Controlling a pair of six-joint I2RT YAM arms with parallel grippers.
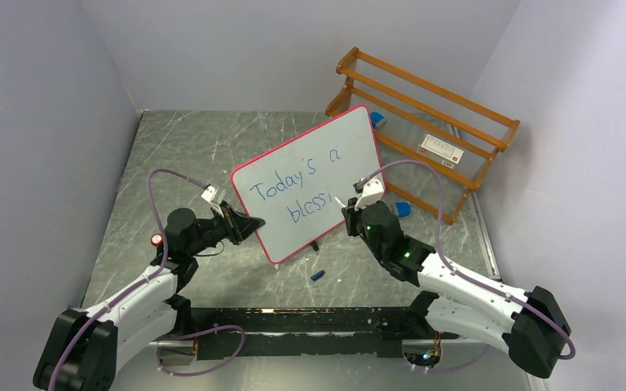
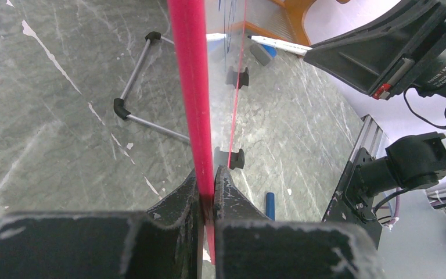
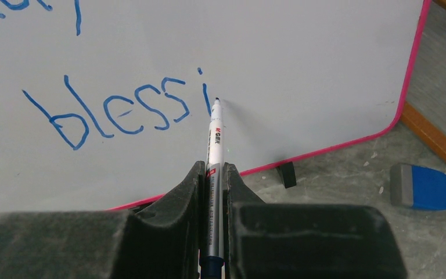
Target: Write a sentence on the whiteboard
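Standing on grey marbled bench [image 1: 212,147], whiteboard [image 1: 326,151] is clamped by left hand [image 1: 249,221], marker [image 3: 213,145] pinched by right hand [image 3: 212,170]; wooden rack [image 1: 434,88] at two o'clock against pale walls [image 1: 293,49].

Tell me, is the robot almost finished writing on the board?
Nearly. Done: "Today's a" is written on the whiteboard, and below it "blessi". In hand: the right gripper holds the marker, tip by the last letter, while the left gripper pinches the board's pink rim. Left: that word looks unfinished, probably a few more letters.
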